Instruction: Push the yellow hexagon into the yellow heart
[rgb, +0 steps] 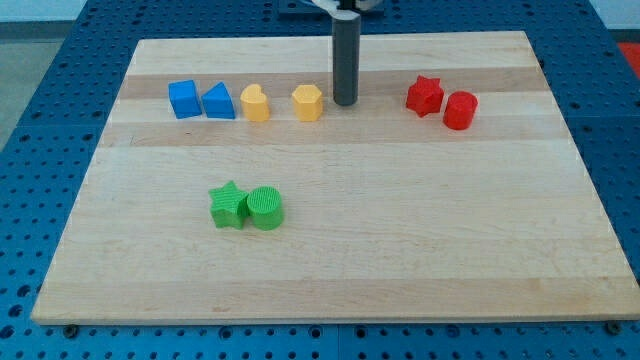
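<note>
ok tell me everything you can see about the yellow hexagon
The yellow hexagon is a small, matte, plastic-looking block with a flat top and angled side faces, resting flat on the wooden board near the view's top. It sits in a row: the yellow heart is to its left with a clear gap between them. My tip stands just to its right, very close; whether they touch cannot be told. Nothing lies on top of it.

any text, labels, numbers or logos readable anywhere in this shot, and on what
None: no word, number, label or logo shows anywhere.
The wooden board is bare wood grain.
The yellow hexagon, yellow heart and the other blocks are unmarked.
My tip, just to the view's right of the hexagon, is plain dark.
</note>
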